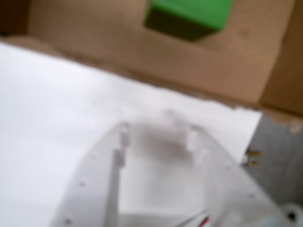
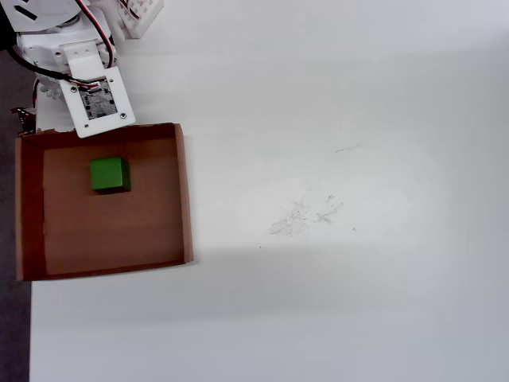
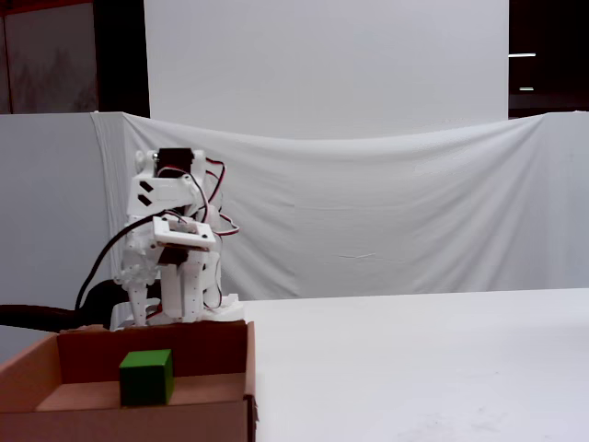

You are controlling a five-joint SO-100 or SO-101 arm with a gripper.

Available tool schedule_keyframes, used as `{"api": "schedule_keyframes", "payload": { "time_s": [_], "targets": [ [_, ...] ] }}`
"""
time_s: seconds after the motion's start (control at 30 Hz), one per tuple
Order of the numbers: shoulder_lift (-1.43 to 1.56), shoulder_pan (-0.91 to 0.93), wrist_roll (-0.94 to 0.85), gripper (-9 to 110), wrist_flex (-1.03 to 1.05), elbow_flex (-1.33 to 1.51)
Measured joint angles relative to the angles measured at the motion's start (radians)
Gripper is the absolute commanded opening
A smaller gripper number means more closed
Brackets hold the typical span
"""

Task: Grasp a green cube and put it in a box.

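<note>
A: We see a white table [image 2: 358, 95] against draped white cloth. 1 green cube [image 2: 108, 173] sits inside the box [image 2: 184, 191].

B: We judge it light, rigid; grip opposite flat faces. The gripper [image 1: 158, 125] is blurred; we cannot tell its state.

No text, label, brand or number can be read in any view. In the overhead view a small printed panel [image 2: 101, 99] sits on the arm near the upper left corner of the surface [image 2: 358, 302], its markings too small to read.
</note>
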Motion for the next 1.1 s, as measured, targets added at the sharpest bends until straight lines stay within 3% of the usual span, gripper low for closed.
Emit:
{"api": "schedule_keyframes", "payload": {
  "time_s": [0.6,0.83,1.1],
  "targets": [
    [0.0,-0.012,0.015,17,0.008,0.0],
    [0.0,-0.012,0.175,15,0.023,0.0],
    [0.0,-0.017,0.187,15,0.023,0.0]
  ]
}}
